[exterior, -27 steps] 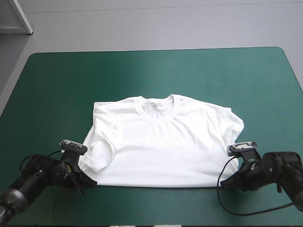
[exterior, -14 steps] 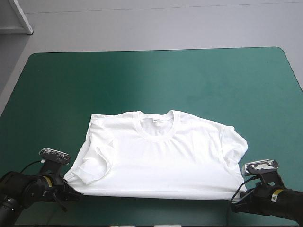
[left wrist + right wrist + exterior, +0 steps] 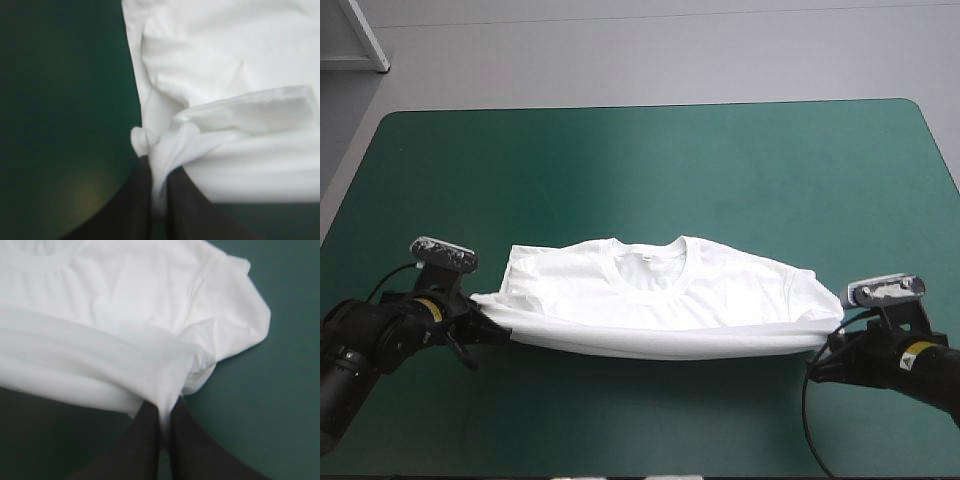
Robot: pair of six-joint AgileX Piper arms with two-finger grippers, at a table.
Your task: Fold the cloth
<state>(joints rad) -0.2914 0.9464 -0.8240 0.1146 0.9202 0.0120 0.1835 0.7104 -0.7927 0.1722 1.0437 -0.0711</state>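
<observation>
there, the left hand [image 3: 483,312] was clenched on one near hem corner of the t-shirt [image 3: 660,295], a pinch of white cloth between its black fingers [image 3: 135,205]. the t-shirt stretched across the near half of the teal-green worktop [image 3: 720,170], long axis left to right, collar toward the far edge, near hem held up. the right hand [image 3: 823,352] gripped the other corner.
</observation>
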